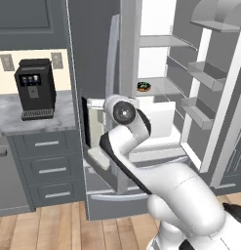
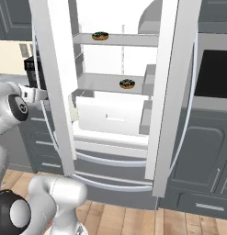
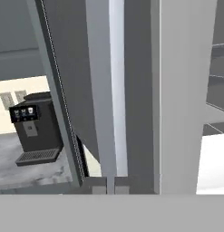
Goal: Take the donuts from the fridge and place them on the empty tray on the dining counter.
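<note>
The fridge (image 2: 116, 105) stood with both upper doors swung wide, its white inside lit. In the right base view one donut (image 2: 100, 36) lay on the upper shelf (image 2: 133, 40), towards its left end. A second donut (image 2: 127, 83) lay on the shelf below, further right and near that shelf's front edge. The two were well apart, one level between them. The left base view showed one donut (image 1: 144, 87) at the left end of a middle shelf, partly hidden behind the edge of the left door (image 1: 114, 58).

The arm (image 1: 127, 141) rose from the base and bent up beside the left door, its wrist at about the door's mid-height. The hand view looked along the edge of that door, with the grey door panel and a pale strip running top to bottom. The gripper (image 3: 107, 189) showed just at the bottom of that view, its tips pressed nearly together and holding the left door's handle between them.

To the left of the fridge a black coffee machine (image 1: 35, 89) stood on a marble table (image 1: 44, 117) over grey drawers (image 1: 49, 168). The right door (image 1: 224, 97) hung open with its bins (image 1: 205, 73) bare.
</note>
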Motion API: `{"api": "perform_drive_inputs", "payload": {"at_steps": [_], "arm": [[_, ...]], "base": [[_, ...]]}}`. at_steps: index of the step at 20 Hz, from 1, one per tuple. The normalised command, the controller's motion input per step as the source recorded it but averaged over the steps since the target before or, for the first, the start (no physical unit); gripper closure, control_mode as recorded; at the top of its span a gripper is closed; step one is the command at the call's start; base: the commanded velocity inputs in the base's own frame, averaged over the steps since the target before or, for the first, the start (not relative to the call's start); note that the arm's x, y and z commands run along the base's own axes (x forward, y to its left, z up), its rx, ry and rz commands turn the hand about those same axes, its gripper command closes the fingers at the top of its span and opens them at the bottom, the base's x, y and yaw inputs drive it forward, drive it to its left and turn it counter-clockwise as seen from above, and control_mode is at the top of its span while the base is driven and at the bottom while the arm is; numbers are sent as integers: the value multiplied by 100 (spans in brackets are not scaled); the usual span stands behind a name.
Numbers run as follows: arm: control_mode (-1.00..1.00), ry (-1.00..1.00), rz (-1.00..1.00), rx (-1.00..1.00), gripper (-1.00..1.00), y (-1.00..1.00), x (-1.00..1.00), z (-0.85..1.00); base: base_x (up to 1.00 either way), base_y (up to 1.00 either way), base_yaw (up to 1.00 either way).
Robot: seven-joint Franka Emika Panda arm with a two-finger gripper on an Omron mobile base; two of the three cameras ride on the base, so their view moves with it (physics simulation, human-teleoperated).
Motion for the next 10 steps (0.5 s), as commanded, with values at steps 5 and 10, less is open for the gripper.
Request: {"api": "perform_drive_inputs", "payload": {"at_steps": [5,10], "arm": [[-100,0,-1,-5,100,100,-86,11],[-100,-1,0,-8,100,73,-90,42]], "base": [[0,0,0],[0,0,0]]}}
